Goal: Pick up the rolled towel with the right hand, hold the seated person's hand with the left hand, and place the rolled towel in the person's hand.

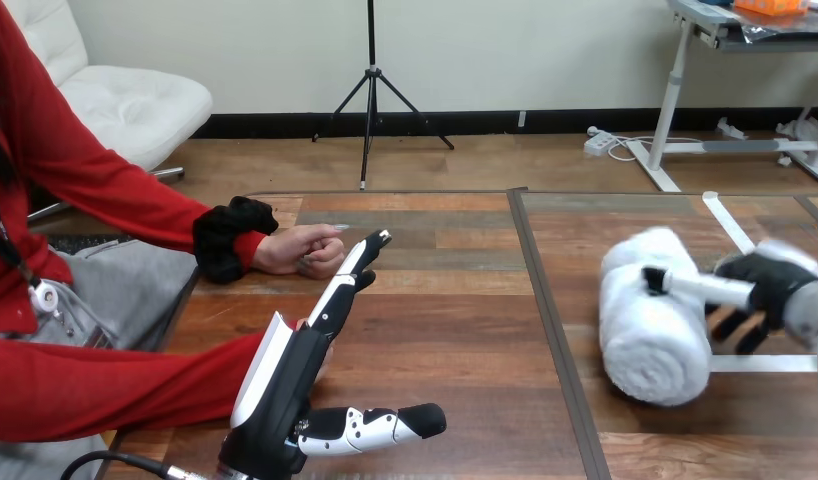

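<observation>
White terry, wound up thick: the white rolled towel (650,340) sits at the right of the frame on the brown wooden table (455,330). The robot's black-and-white right hand (770,285) is on it, coming in from the right edge! Its thumb lies across the top of the roll and its dark fingers hook down at the roll's right side, but that doesn't look like a grip on the towel yet. The roll appears to rest on the table, so I'd call the lift not yet made.

Over at lower left, the robot's black-and-white left hand (285,385) is open, with straight fingers pointing up the frame and the thumb sticking out sideways. It holds nothing. Its fingertips reach close to the person's loosely closed hand (300,250) at upper left, which lies on the table just beyond them. A second red-sleeved arm runs along the lower left, its hand mostly hidden behind the robot's left hand, and I cannot tell whether they touch.

So, by my reading, the towel is neither grasped nor raised yet. Taking the person's hand and handing the towel over are both left to do.
</observation>
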You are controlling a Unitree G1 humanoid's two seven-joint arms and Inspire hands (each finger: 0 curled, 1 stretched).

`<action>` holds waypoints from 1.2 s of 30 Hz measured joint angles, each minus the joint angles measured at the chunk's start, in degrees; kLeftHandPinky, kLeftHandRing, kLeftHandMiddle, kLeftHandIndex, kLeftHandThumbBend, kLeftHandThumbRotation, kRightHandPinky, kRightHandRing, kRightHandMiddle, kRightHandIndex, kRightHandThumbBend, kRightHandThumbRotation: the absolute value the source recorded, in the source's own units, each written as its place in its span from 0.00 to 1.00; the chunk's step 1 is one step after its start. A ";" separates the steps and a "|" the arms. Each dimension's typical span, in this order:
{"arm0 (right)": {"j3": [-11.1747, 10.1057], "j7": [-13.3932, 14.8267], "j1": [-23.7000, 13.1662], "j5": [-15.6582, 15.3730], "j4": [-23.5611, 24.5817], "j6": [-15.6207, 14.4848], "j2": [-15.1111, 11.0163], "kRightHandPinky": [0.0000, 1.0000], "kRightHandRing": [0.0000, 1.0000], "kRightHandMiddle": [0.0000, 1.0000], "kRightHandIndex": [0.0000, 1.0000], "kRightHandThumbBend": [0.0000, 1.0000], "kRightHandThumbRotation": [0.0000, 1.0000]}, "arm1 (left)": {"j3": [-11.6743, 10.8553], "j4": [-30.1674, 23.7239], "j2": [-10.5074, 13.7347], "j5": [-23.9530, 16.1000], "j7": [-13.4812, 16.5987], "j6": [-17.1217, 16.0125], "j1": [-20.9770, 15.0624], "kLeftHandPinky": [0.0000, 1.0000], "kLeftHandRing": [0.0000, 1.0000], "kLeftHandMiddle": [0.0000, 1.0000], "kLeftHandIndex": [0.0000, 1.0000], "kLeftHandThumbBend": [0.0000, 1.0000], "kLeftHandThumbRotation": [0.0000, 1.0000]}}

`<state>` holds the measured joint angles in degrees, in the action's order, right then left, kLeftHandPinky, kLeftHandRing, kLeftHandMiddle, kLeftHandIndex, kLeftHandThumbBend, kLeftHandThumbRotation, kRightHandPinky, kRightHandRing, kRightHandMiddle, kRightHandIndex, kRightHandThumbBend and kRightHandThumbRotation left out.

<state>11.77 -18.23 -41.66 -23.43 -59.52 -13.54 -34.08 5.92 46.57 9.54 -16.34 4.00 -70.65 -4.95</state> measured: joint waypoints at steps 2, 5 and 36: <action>0.76 0.19 -0.81 -0.77 -1.57 -0.50 0.59 0.41 0.68 0.90 0.76 0.98 0.89 | 0.00 0.03 -0.02 0.01 -0.01 0.00 0.01 0.91 0.96 0.97 0.96 1.00 0.53; 1.74 0.22 -2.07 -1.82 -3.61 -1.16 1.18 0.35 0.61 0.86 0.86 0.99 0.94 | 0.00 0.06 -0.05 0.00 -0.04 0.00 0.04 0.91 0.96 0.97 0.96 1.00 0.53; 15.07 -7.77 -14.45 -14.88 -17.82 1.19 5.49 0.35 0.82 0.92 0.97 1.00 1.00 | 0.07 0.36 -1.17 0.05 -0.98 -0.95 0.04 0.92 0.96 0.96 0.95 1.00 0.52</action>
<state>26.84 -26.00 -56.11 -38.31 -77.33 -12.35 -28.59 5.99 46.93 8.37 -16.29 3.02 -71.60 -4.91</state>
